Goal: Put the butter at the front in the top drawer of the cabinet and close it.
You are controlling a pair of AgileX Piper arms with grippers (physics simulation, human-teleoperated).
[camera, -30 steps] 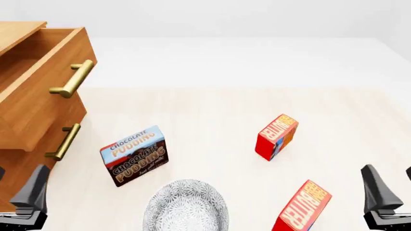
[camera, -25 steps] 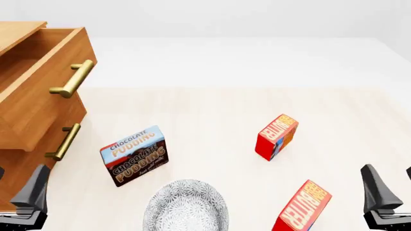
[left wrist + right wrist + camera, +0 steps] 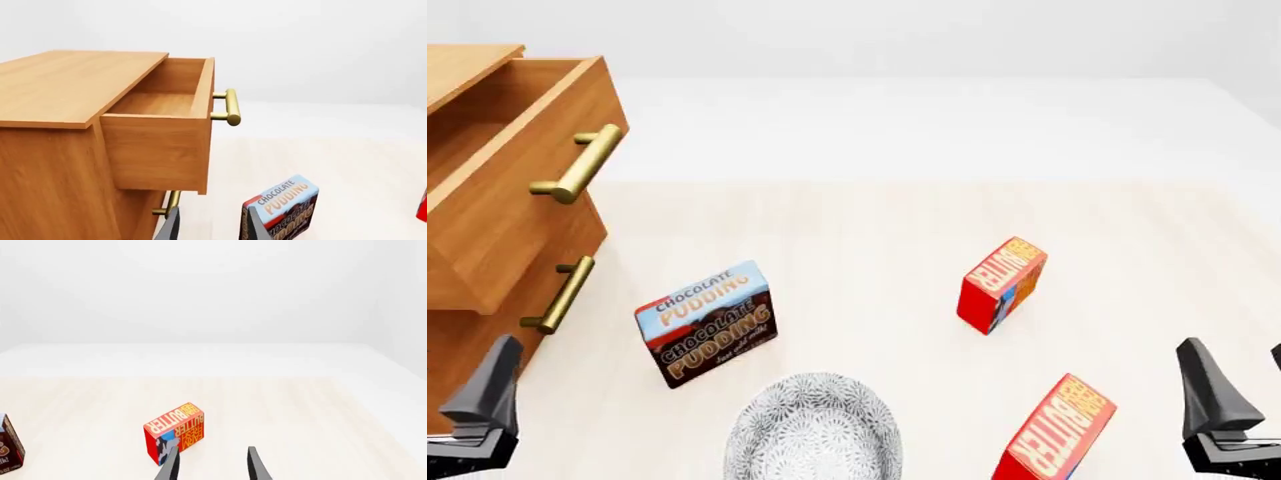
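Butter, nearest us, was partly cut off beside right gripper; we saw both grippers empty w/ fingers apart, left gripper near cabinet.

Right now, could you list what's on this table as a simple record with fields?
cabinet: far left
top drawer: pulled open, nothing seen inside
front butter: near right, free
rear butter: farther back, free
pudding box: near the cabinet
patterned bowl: near edge, centre
left end effector: open, holding nothing
right end effector: open, holding nothing

Front cam high, wrist cams low (shared: pudding box).
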